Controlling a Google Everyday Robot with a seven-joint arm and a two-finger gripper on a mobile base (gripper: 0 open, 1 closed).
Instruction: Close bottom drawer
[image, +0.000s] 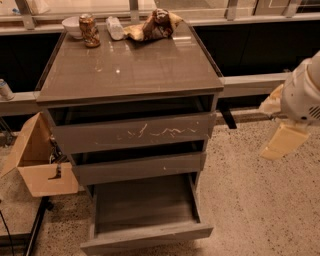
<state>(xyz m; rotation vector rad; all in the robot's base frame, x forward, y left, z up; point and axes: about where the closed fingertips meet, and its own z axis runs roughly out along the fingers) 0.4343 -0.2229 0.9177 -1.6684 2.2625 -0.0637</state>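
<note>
The bottom drawer of the grey-brown cabinet is pulled far out toward me, its grey wood-grain floor bare and its slim plain front low in the view. Above it sit the mid-height front and the taller scratched front, both pushed in further. My gripper hangs at the right edge of the view, well to the right of the cabinet and above the floor, touching nothing.
The cabinet top carries a can, a white bowl, a plastic bottle and a crumpled bag at its back. An open cardboard box stands left of the cabinet. Speckled floor lies to the right.
</note>
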